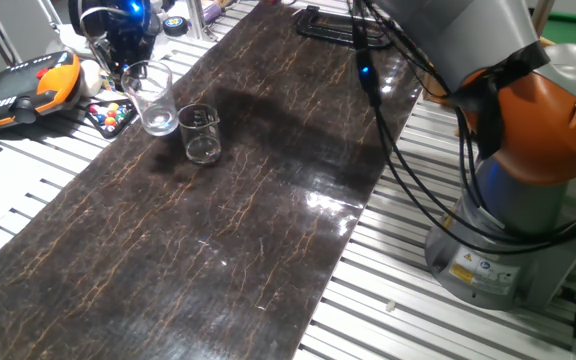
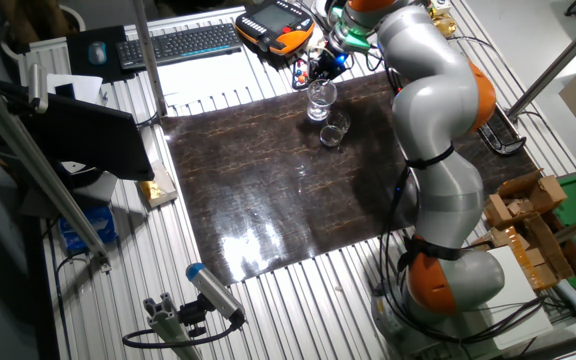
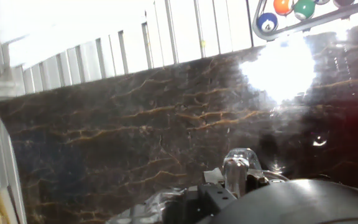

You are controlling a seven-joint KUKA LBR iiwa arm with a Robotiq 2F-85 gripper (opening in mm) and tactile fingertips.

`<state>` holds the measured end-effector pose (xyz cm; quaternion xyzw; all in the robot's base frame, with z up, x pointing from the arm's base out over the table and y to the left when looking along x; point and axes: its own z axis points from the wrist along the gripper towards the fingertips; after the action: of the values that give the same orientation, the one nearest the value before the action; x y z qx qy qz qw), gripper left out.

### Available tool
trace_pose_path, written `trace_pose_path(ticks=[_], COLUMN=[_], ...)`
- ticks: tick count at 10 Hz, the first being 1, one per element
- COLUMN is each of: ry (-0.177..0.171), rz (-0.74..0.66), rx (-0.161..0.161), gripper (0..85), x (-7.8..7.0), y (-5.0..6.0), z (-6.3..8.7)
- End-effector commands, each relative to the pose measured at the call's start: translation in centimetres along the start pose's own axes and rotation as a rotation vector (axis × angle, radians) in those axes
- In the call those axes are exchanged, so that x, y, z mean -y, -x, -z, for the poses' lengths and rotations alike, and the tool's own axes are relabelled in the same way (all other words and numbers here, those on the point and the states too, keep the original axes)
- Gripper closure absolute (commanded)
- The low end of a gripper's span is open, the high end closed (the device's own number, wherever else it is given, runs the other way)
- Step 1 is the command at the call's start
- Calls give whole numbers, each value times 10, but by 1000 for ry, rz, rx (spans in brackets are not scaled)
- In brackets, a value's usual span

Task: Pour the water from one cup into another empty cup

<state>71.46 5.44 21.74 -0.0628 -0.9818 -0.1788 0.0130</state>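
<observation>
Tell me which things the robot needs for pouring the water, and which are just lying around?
Needed:
- taller clear tumbler, lifted off the mat at the gripper
- shorter clear cup, standing on the dark mat

Just lying around:
- orange and black handheld controller
- little coloured balls
- keyboard
- black-rimmed tray at the mat's far end

Light: bright overhead lamps lit the dark marbled mat (image 1: 218, 220).
Glare: white hotspots bloomed on the mat in every view.
Shadow: soft patch beneath the arm (image 1: 488, 40).
Focus: hand view was hazy, overexposed top left.
</observation>
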Motion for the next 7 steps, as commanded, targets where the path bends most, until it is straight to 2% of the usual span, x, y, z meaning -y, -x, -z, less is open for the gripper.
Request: trace_pose_path(ticks=[1, 3, 7], ry=[2, 6, 8], rz=[-9, -33, -59], rx=[5, 19, 21], gripper=[843, 843, 843], x=[0, -3, -5], y=[0, 3, 1], z=[0, -1, 6])
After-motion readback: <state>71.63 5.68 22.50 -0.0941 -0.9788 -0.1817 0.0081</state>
